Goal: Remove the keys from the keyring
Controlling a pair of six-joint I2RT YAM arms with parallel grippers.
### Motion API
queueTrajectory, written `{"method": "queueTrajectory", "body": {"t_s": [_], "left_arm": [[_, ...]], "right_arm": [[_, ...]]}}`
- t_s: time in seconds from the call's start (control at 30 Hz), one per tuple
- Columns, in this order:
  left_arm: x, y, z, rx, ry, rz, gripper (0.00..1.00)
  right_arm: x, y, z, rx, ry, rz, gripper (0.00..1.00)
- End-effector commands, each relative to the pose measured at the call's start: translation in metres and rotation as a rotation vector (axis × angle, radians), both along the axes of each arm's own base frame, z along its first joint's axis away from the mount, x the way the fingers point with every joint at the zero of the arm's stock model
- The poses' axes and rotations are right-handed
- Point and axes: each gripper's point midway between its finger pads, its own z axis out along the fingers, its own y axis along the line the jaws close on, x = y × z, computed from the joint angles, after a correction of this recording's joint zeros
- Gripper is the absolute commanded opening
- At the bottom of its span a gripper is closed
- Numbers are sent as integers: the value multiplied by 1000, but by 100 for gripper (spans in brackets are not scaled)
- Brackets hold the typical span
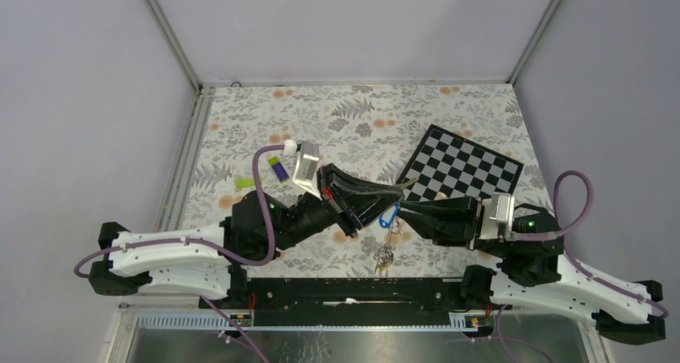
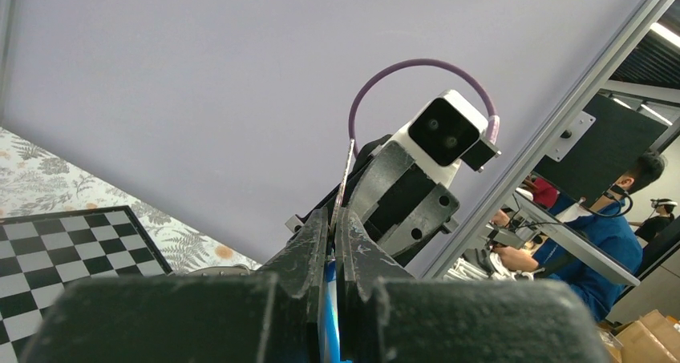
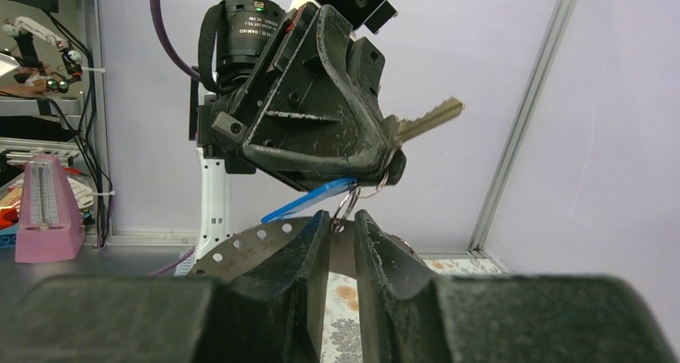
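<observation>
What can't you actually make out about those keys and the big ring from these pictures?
- Top view: the dangling keys are too small to count.
- Left wrist view: the left jaws' fingers hide what they clamp, bar a blue sliver and the key's blade, seen edge-on past their tips.
- Right wrist view: the clamped key shows only its blade; the right jaws' fingers cover most of the grey keyring, and whether they pinch the wire loop is unclear.
</observation>
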Motion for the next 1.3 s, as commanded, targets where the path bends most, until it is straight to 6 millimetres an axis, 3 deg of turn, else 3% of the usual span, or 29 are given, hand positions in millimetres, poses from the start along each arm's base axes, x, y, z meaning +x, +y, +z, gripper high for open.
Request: {"method": "queueTrajectory", "body": {"t_s": [0.0,0.47,0.9,1.27], "left_arm": [[-3,9,22,-96,-9,-17,0],[-6,7,14,-49,-42,-23,0],[-10,3,-3,20,-113,-32,0],[-6,-8,-19,94,-119,-15,0]], "right_arm": [[-7,-9,27,81,-22,24,21],[4,-17,32,59,120,-18,4],[30,-17,22,-74,451,-124,1],[44,-12,18,-173,621,-214,1]]}}
